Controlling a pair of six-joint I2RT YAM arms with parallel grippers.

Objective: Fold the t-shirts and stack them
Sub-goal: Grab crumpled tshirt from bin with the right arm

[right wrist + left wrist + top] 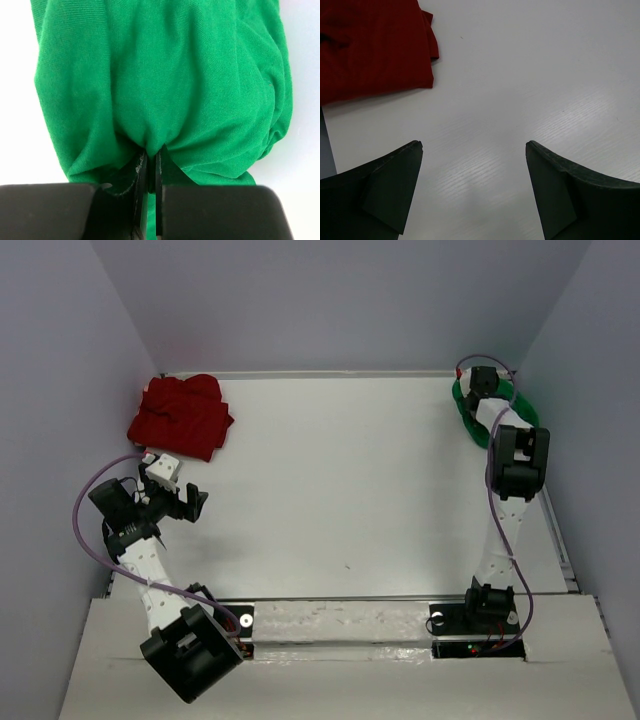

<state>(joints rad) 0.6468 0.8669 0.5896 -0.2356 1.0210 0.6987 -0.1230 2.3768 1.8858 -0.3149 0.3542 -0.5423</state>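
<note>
The deep red t-shirt (182, 416) lies folded at the table's back left; its corner fills the upper left of the left wrist view (375, 45). My left gripper (190, 504) hovers just in front of it, open, with only bare table between its fingers (474, 150). The bright green t-shirt (468, 412) is bunched at the back right, mostly hidden under my right arm. It fills the right wrist view (160, 80), where my right gripper (151, 152) is shut on a pinched fold of the green cloth.
Grey walls close in the white table (350, 490) on the left, back and right. A raised rail (555, 530) runs along the table's right edge. Both arm bases stand at the near edge.
</note>
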